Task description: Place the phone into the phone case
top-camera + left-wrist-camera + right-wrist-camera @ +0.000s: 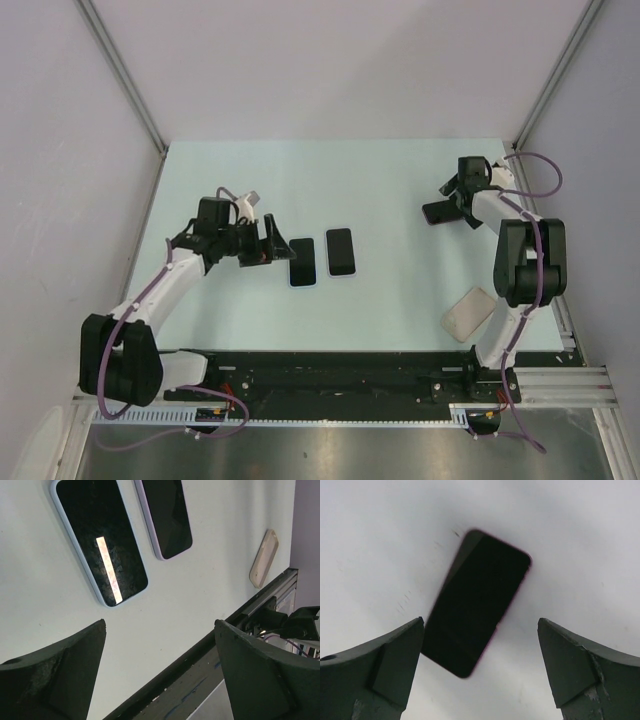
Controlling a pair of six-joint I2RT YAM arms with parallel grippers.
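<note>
Two black-screened phones with pale rims lie side by side mid-table: the left one [303, 262] [102, 545] and the right one [341, 251] [167, 517]. A dark slab with a pinkish edge [440, 212] [477, 607] lies at the back right. A beige phone case [469, 314] [263, 557] lies near the right arm's base. My left gripper [273, 244] [160, 625] is open and empty, just left of the left phone. My right gripper [453, 196] [480, 622] is open and empty, hovering over the dark slab.
The black rail at the table's near edge [340, 365] [200, 655] runs below the phones. Enclosure walls and metal posts [125, 75] bound the pale green table [380, 170] on three sides.
</note>
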